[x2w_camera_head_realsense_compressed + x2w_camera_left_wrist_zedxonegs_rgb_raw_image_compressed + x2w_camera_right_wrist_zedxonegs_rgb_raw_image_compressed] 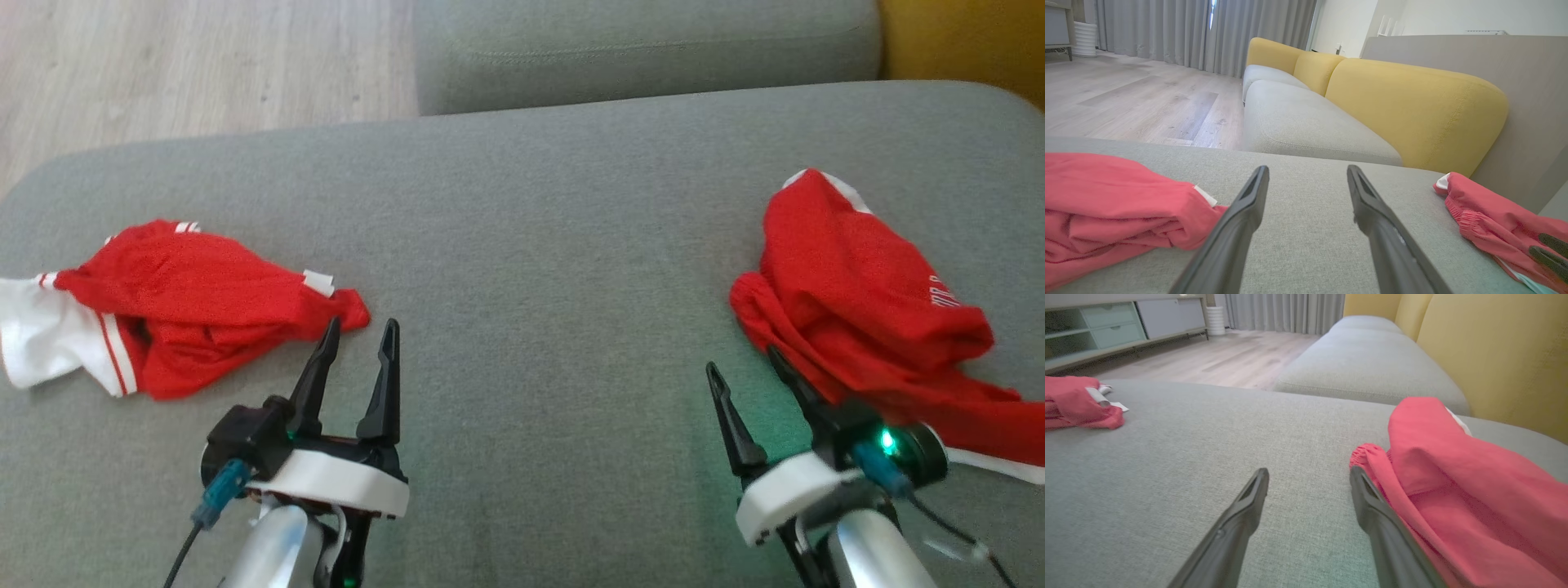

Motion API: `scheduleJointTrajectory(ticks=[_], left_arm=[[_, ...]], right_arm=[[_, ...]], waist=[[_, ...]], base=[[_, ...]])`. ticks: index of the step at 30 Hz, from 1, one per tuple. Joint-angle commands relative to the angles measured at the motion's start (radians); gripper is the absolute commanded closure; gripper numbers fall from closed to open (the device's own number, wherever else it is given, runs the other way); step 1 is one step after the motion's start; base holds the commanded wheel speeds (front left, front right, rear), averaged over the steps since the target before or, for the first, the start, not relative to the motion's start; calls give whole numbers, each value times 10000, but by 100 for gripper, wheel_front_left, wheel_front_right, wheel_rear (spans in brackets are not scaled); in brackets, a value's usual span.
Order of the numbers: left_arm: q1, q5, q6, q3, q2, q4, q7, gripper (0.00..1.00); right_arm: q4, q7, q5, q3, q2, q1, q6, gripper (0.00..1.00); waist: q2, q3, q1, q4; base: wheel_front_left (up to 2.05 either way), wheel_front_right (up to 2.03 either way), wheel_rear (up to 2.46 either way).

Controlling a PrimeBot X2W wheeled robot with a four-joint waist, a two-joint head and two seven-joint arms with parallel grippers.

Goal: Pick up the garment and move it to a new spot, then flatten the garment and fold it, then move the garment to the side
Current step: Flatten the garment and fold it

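With the left gripper [362, 323] and right gripper [744, 361] both spread and empty, the pick-up step seems in hand: the crumpled red garment [857, 286] lies at 3 o'clock on the grey cushion [531, 245] (its edge against the right gripper's outer finger), so next pinch that edge.

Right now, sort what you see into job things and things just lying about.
Job: red garment by the right gripper; red-and-white garment by the left gripper; grey cushion they lie on; both grippers open, holding nothing.
Lying about: yellow backrest; far grey cushion; wood floor; curtains.
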Motion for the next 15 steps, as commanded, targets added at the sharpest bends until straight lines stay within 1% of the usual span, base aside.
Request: scheduleJointTrajectory(ticks=[1,5,6,8,15], left_arm=[[-400,88,-47,247,41,-343,-97,0],[-499,82,-50,180,34,-335,-97,0],[-569,73,-52,143,29,-327,-97,0],[-657,64,-53,109,21,-323,-97,0],[-903,29,-56,-38,-8,-278,-97,0]], right_arm=[[-189,77,-96,227,-63,-631,-7,0],[521,500,-254,110,-63,-1149,-7,0],[948,721,-375,0,-63,-1442,-7,0],[1369,906,-458,-179,-63,-1742,-7,0],[2553,1233,-1297,-1555,-79,-2574,-7,0]], waist=[[0,108,0,108],[0,373,0,344],[0,521,0,468],[0,674,0,588],[0,1043,0,946]], base=[[0,0,0],[0,0,0],[0,0,0],[0,0,0],[0,0,0]])
